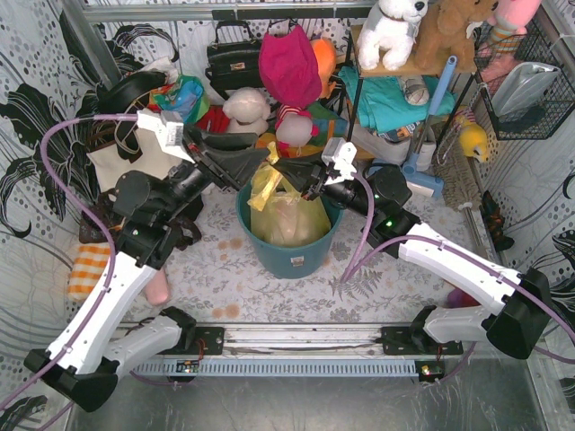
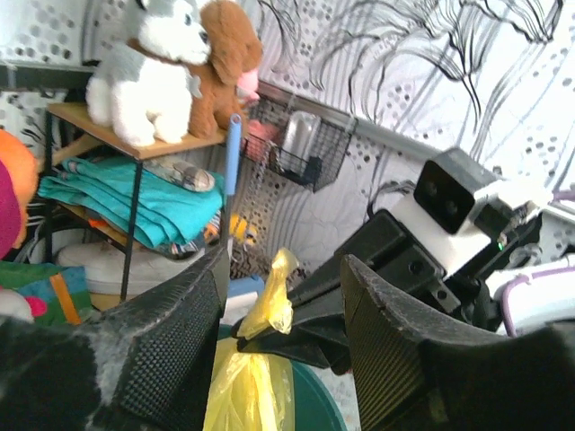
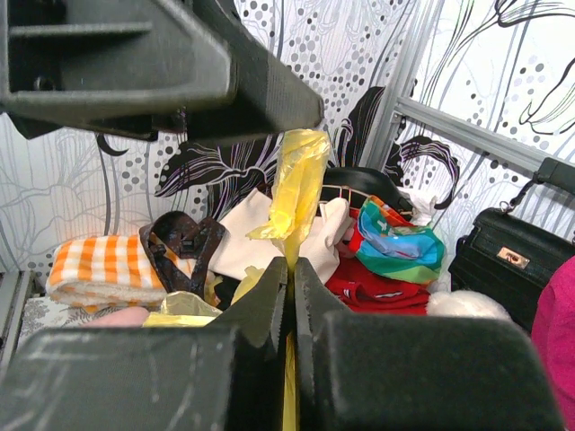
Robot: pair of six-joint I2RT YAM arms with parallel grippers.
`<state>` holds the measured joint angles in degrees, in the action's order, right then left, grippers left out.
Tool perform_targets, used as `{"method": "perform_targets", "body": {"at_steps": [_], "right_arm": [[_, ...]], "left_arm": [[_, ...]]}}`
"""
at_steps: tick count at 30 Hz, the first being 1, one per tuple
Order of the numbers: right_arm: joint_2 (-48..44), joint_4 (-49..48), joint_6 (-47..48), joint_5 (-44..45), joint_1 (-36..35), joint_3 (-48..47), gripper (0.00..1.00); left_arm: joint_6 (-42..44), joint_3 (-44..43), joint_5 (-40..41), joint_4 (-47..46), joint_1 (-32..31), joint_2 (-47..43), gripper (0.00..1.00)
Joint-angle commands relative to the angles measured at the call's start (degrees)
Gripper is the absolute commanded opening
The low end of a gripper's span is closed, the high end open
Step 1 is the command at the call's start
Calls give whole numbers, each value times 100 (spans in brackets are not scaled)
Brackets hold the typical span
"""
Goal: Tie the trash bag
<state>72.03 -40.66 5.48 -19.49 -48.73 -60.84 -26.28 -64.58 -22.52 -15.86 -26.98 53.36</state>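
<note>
Top external view: trash bag (image 1: 286, 214), thin yellow-green film, is sitting inside the teal bin (image 1: 296, 259), its gathered neck rising above the bin's rim into a twisted tail. Right gripper (image 1: 304, 184), reaching in from the bin's right side, is pinching that neck. In the right wrist view its fingers (image 3: 260, 301) are lying together with the yellow strand squeezed between them. Left gripper (image 1: 268, 167), hanging above the bin's left rim, is gripping nothing. In the left wrist view its fingers (image 2: 175, 346) are standing apart, with the tail showing in the gap. Bench (image 1: 225, 283) is carrying the bin. Hazards, as judged: the film may be slipping out of the narrow pinch if pulled sideways; plastic this thin is risking a tear under hard tension; an upward tug could be lifting or tipping the bin; the two grippers, working very near each other above the bin, may be colliding while looping the short tail.
</note>
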Motion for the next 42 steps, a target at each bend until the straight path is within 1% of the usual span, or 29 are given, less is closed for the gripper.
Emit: {"method": "perform_targets", "body": {"at_steps": [1, 3, 6, 12, 19, 21, 22, 25, 29, 34, 37, 38, 40, 41, 42], "right_arm": [[20, -159, 68, -36, -31, -257, 0], [37, -165, 53, -61, -31, -277, 0], [56, -173, 18, -96, -30, -303, 0], [49, -186, -14, -117, -38, -298, 0], [56, -201, -28, -125, -49, -288, 0], [65, -213, -52, -142, -44, -281, 0], [73, -216, -57, -155, -43, -280, 0], [74, -229, -75, -169, -57, -271, 0], [57, -225, -73, -176, -64, -264, 0], [39, -240, -64, -143, -66, -253, 0], [24, -231, -62, -150, -66, -262, 0], [10, -225, -64, -143, -66, -257, 0], [-54, -135, -35, -114, -66, -257, 0], [-102, -37, 30, -113, -66, -261, 4], [-161, 159, 139, -159, -65, -269, 13]], "left_arm": [[22, 87, -895, -89, -25, 124, 63], [44, 222, -992, -144, -26, 101, 66], [204, 337, -815, -69, -25, 106, 69], [321, 283, -600, -86, -26, 339, 72], [130, 472, -509, -781, -22, 510, 72], [27, 578, -475, -1041, -24, 533, 70], [-11, 600, -466, -1143, -25, 561, 69], [-65, 565, -521, -1257, -25, 680, 58], [-137, 569, -534, -1363, -24, 754, 40], [-121, 577, -527, -1318, -24, 724, 23], [-106, 562, -525, -1274, -22, 725, 10], [-101, 563, -526, -1271, -24, 728, 6], [-97, 548, -543, -1272, -24, 741, 4], [-106, 534, -526, -1248, -26, 756, 4], [-101, 508, -497, -1194, -26, 771, 3]]}}
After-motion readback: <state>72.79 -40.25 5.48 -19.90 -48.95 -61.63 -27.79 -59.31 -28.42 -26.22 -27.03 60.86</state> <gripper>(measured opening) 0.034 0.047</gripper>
